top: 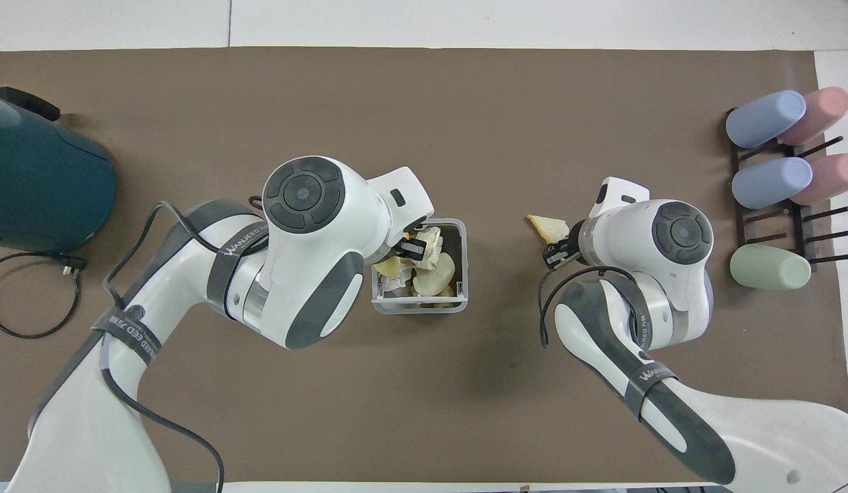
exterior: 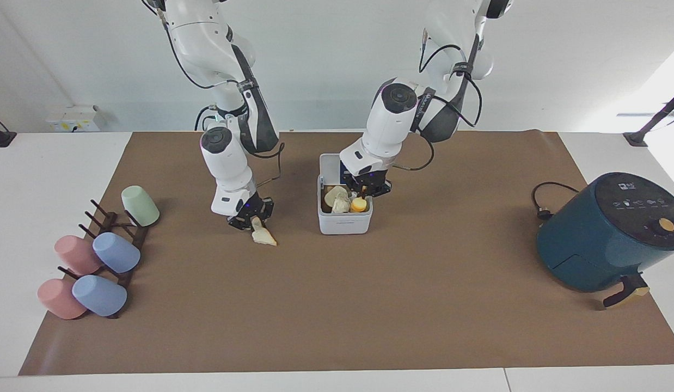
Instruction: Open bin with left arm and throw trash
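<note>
Lab: 2 robot arms [exterior: 228, 158], bare white walls, brown mat [exterior: 337, 305].

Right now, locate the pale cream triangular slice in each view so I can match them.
Facing view: the pale cream triangular slice lies on the brown mat, at the right end effector.
Overhead view: the slice shows beside that end effector.
Shared landmark: the small white square plastic bin, lid open, mid-table.
</note>
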Controlling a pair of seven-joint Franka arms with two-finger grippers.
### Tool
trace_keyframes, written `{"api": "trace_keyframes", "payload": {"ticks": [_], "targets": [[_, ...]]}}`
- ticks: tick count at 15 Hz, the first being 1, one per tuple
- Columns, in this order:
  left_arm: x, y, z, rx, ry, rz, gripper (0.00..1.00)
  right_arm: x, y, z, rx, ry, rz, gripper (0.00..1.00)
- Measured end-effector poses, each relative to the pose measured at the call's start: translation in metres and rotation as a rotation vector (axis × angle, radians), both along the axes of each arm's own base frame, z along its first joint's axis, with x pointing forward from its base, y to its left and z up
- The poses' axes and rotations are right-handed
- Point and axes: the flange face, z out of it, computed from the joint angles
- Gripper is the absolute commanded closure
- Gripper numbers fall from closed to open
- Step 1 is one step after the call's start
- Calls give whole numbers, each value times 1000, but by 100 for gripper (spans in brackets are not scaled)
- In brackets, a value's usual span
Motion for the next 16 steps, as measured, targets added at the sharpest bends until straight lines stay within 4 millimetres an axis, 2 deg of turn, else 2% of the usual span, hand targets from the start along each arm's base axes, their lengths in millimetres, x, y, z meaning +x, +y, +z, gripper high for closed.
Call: {"api": "trace_keyframes", "payload": {"ticks": [2, 3, 4, 5, 8, 11, 13, 16], "targets": [[-3, 0, -9, 2, 0, -2, 100, 1, -1, 4, 3, -7, -23, 100], [-5, -1, -12, 2, 0, -5, 71, 2, -1, 8, 7, -11, -44, 100], [-7, -3, -13, 3, 1, -8, 24, 4, -1, 12, 11, -18, -68, 100], [-8, -3, -14, 3, 1, -9, 0, 7, 0, 18, 16, -23, -92, 100], [-8, -3, -13, 3, 2, -10, 0, 17, 3, 45, 28, -8, -181, 100], [-13, -9, -8, -5, 4, -7, 0, 30, 8, 83, 41, 5, -266, 100], [-12, -5, 7, -6, 11, 4, 0, 37, 10, 109, 45, 17, -303, 100], [3, 13, 43, -32, 22, 51, 0, 45, 17, 144, 51, 32, -345, 100]]}}
